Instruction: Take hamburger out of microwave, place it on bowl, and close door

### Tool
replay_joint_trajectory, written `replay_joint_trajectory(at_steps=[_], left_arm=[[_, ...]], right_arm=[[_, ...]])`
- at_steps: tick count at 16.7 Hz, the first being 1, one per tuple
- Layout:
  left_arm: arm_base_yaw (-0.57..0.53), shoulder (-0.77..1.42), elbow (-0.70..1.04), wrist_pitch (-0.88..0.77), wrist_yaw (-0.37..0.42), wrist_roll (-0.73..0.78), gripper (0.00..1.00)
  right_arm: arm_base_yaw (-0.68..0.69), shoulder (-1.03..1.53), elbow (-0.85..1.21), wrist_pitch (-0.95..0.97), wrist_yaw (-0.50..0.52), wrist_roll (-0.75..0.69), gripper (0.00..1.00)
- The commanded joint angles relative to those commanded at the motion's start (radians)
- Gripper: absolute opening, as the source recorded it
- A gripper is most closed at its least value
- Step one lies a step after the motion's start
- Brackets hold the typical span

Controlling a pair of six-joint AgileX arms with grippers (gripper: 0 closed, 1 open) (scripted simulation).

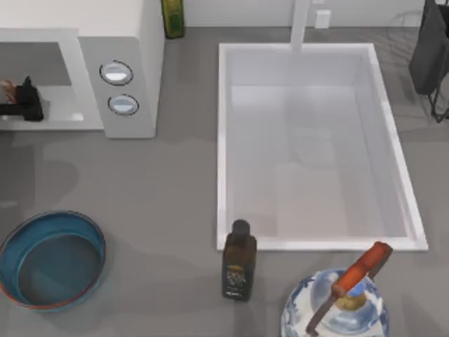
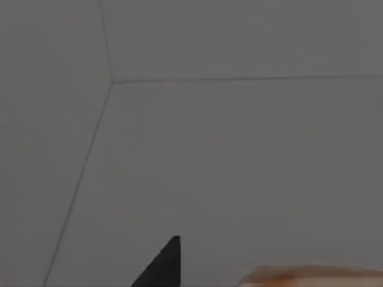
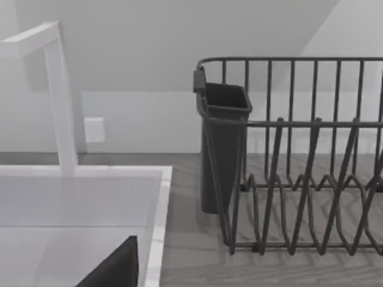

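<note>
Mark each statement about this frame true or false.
1. The bowl has something in it. False: it is empty.
2. The left tool is inside the microwave cavity. True.
3. In the top view, a dark bottle stands between the bowl and the kettle. True.
4. The kettle sits inside the sink. False: it stands on the counter, outside the sink's near rim.
</note>
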Motion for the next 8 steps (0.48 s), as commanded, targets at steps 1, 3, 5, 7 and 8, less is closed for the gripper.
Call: replay_joint_trajectory(at_steps=[1,3,5,7,8], left_arm=[[-0.003,0.029,0.044,-0.025,-0.003,-0.001,1.00],[-0.012,0.099,0.160,-0.088,-0.011,-0.004,1.00],[-0.022,0.175,0.302,-0.164,-0.021,-0.008,1.00],[-0.033,0.252,0.451,-0.244,-0.032,-0.011,1.00],[-0.038,0.289,0.522,-0.284,-0.037,-0.013,1.00]], right_arm=[[0.000,0.000,0.000,0.000,0.000,0.000,1.00],[0.000,0.000,0.000,0.000,0.000,0.000,1.00],[0.000,0.000,0.000,0.000,0.000,0.000,1.00],[0.000,0.000,0.000,0.000,0.000,0.000,1.00],[0.000,0.000,0.000,0.000,0.000,0.000,1.00]])
